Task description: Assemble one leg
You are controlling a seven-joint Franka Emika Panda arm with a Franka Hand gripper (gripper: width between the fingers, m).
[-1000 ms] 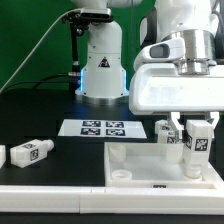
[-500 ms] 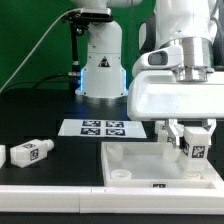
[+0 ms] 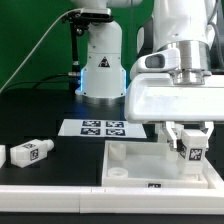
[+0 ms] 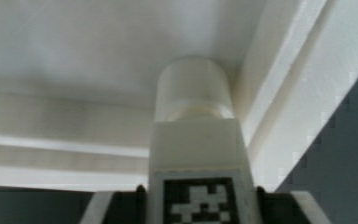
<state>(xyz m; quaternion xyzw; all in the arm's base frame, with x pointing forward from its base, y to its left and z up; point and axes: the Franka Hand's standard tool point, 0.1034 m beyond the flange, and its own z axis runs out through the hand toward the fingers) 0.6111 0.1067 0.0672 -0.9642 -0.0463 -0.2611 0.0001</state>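
Black table (image 3: pixel 50 110) under everything. Gripper (image 3: pixel 192 142) hangs over the big white square piece (image 3: pixel 130 160), on the exterior view's right, jaws clamped on the leg (image 3: pixel 193 153), which stands upright. From the wrist view I see its far end by the piece's raised wall; can't tell if it touches. Marker board (image 3: pixel 103 127) lies just behind the piece. Spare leg (image 3: pixel 30 152) lies at the exterior view's left.
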